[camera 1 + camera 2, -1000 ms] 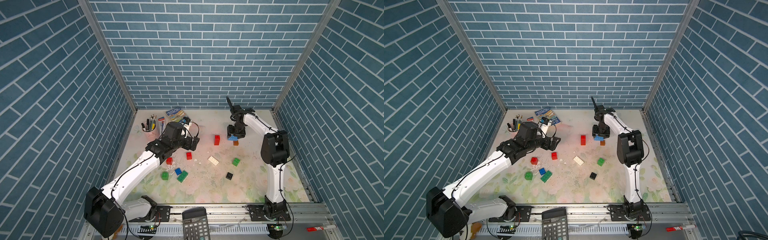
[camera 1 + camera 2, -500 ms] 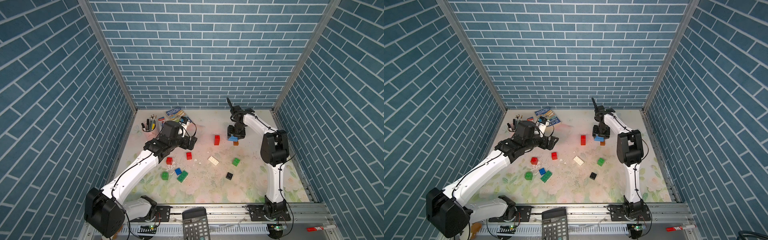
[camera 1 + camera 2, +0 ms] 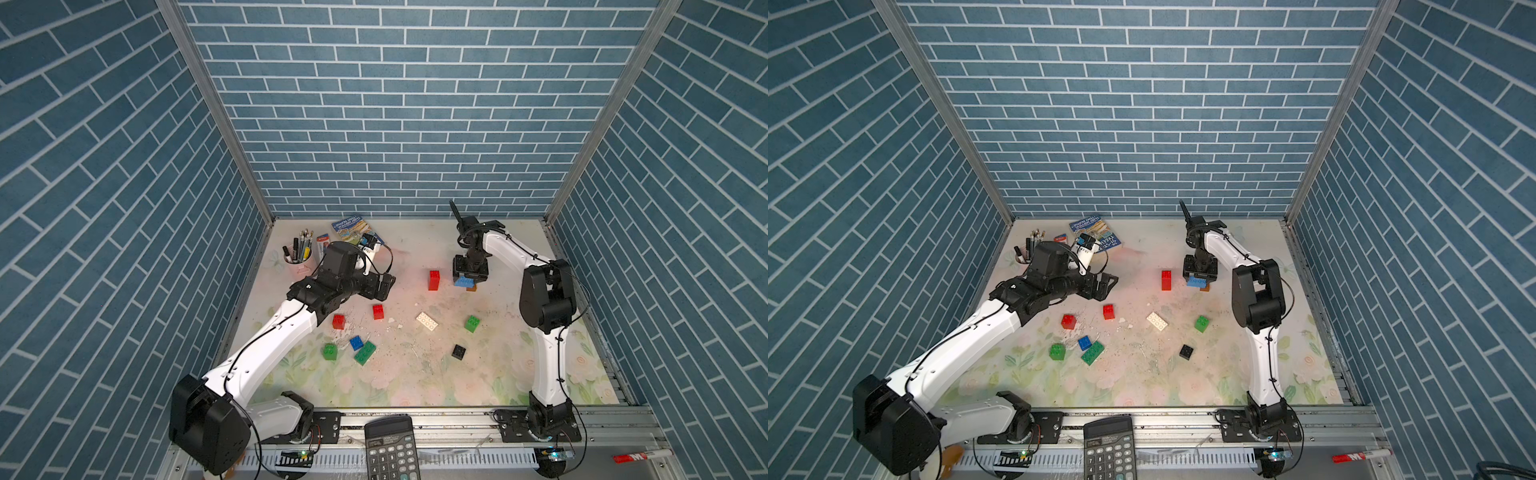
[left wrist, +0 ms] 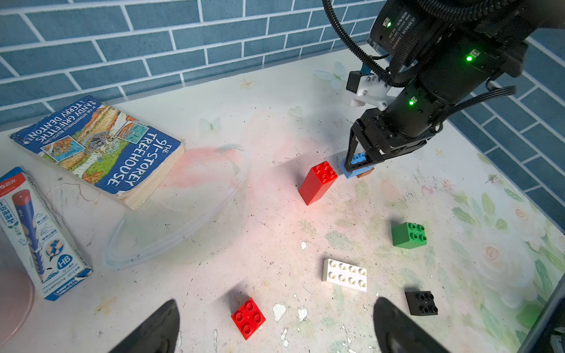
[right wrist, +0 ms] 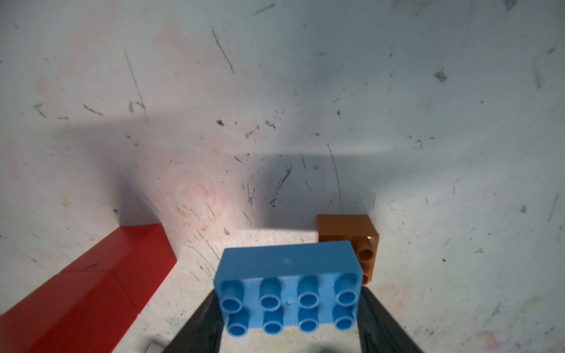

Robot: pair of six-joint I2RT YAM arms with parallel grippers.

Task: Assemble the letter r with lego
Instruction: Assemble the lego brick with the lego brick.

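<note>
Noted: light blue oblong brick (image 5: 287, 293), studs up, clamped in my right gripper (image 5: 289, 319), partly covering a brown brick (image 5: 345, 232). Tall red stack (image 5: 91, 284) stands just beside.

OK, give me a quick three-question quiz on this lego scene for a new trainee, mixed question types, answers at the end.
1. True or false: the right gripper is shut on the light blue brick.
2. Pick one: the red stack is (A) standing upright on the table, (B) lying on its side, (C) held by an arm.
3. Fill in: the left gripper holds nothing; its jaws are ___.

Key: 1 true; 2 A; 3 open.
</note>
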